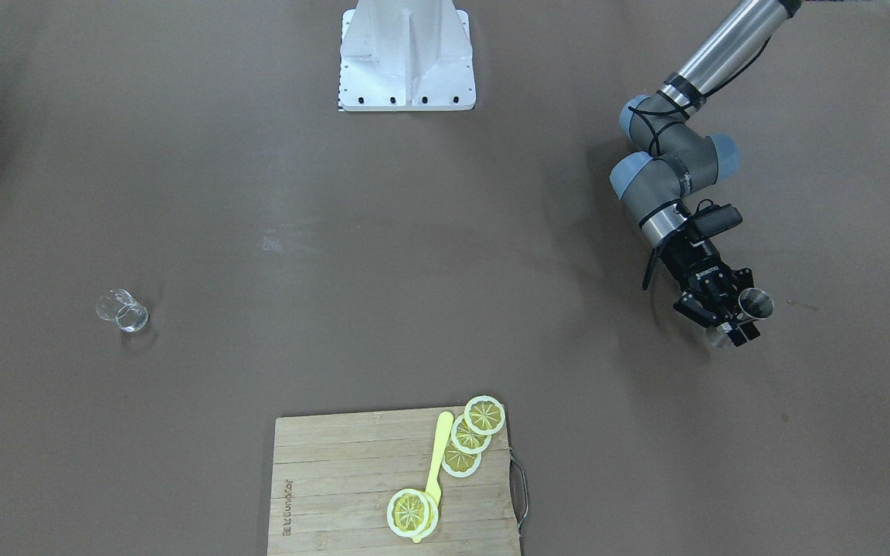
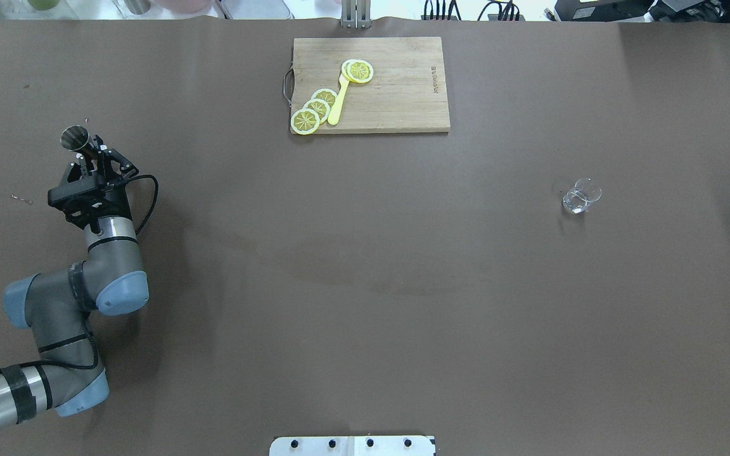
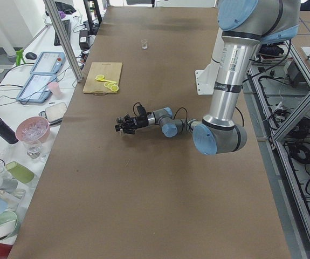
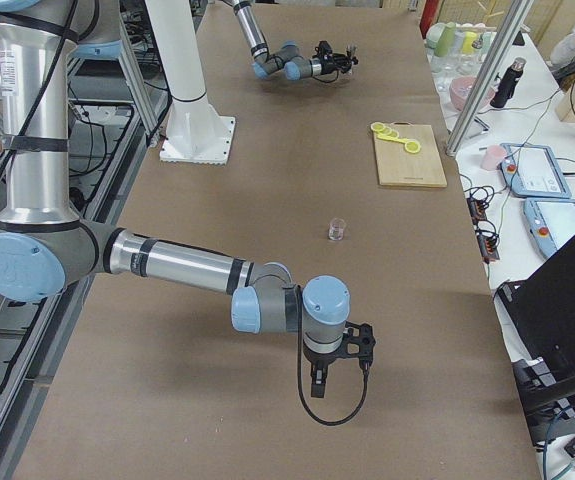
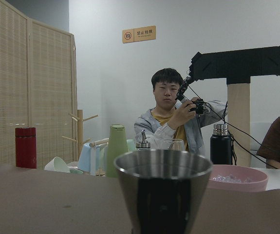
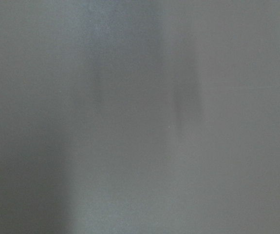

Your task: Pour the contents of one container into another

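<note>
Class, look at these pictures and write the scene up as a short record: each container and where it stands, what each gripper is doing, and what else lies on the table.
Source container: metal cup, upright, on the robot's left side
Left gripper: shut on the metal cup's narrow middle
Target container: clear glass, standing alone on the robot's right side
Right gripper: low over bare table; open
Other items: cutting board carrying lemon slices and a yellow utensil
Pouring: not yet begun

Left gripper (image 3: 119, 128) low over table (image 3: 144, 189), shut on the metal cup
</note>
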Robot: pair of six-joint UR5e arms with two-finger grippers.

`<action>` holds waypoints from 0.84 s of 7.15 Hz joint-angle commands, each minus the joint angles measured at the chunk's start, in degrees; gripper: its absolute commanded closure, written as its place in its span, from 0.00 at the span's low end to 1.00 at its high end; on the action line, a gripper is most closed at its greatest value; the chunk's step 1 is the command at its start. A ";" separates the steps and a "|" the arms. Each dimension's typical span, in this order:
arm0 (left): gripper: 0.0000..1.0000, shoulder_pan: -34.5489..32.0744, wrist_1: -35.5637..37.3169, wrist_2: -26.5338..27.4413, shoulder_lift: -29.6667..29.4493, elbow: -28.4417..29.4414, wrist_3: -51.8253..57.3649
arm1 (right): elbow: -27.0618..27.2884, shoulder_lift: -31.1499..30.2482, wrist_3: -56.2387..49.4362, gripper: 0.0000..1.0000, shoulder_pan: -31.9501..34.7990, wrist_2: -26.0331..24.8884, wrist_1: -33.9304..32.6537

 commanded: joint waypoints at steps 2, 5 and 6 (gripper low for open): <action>0.53 0.32 0.01 0.00 0.44 -0.03 -0.02 | 0.04 0.00 0.00 0.00 0.00 0.09 0.00; 0.30 0.32 0.09 0.00 0.70 -0.20 -0.02 | -0.05 0.00 0.00 0.00 0.00 0.09 0.00; 0.00 0.58 0.09 0.09 0.88 -0.38 -0.02 | -0.05 0.00 0.00 0.00 0.00 0.09 0.00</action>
